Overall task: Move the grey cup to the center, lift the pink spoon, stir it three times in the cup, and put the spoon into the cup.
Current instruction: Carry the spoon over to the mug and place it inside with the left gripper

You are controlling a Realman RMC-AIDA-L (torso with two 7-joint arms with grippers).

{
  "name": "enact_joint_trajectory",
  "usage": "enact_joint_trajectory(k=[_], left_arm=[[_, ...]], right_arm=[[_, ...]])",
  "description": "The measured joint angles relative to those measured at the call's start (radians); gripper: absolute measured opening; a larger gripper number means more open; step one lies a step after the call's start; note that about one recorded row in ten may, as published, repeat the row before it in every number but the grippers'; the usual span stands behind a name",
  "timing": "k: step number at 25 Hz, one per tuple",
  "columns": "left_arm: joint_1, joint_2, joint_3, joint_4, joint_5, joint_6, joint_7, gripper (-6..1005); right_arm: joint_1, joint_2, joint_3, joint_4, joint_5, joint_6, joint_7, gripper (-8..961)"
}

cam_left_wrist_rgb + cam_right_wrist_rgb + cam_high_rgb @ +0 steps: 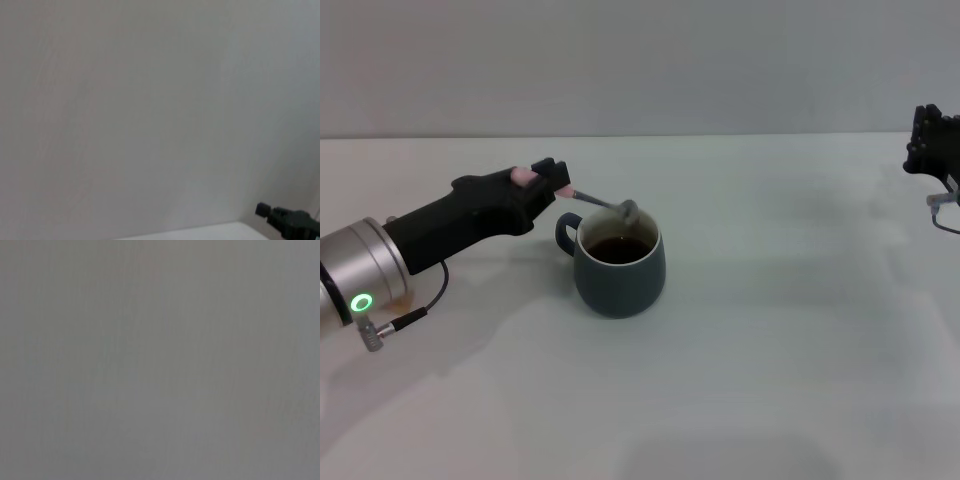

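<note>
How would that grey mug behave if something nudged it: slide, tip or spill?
The grey cup looks squat and wide-based, so it would probably slide on the smooth table rather than tip. Dark liquid fills it, so a sharp push might slosh. It looks ceramic, likely heavy and breakable.

Matte black, angular left gripper (548, 183) on a black forearm housing, behind it a silver cylindrical wrist segment with a glowing green ring light. Thin black cable and small metal plug beneath that segment. Black, blocky right gripper (932, 140), thin wire loop just below.
</note>
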Motion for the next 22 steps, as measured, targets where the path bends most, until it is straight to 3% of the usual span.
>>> enact_joint_trajectory(k=[9,22], left_arm=[[-0.064,0.021,0.062,0.028,-0.002,-0.052,-0.014,160],[-0.138,0.084,0.115,0.018,-0.002,-0.122,-0.020,164]], right_arm=[[-0.017,0.001,0.001,0.004,0.005,-0.001,0.000,50],[-0.014,0.002,0.002,0.006,0.005,0.000,0.000,49]])
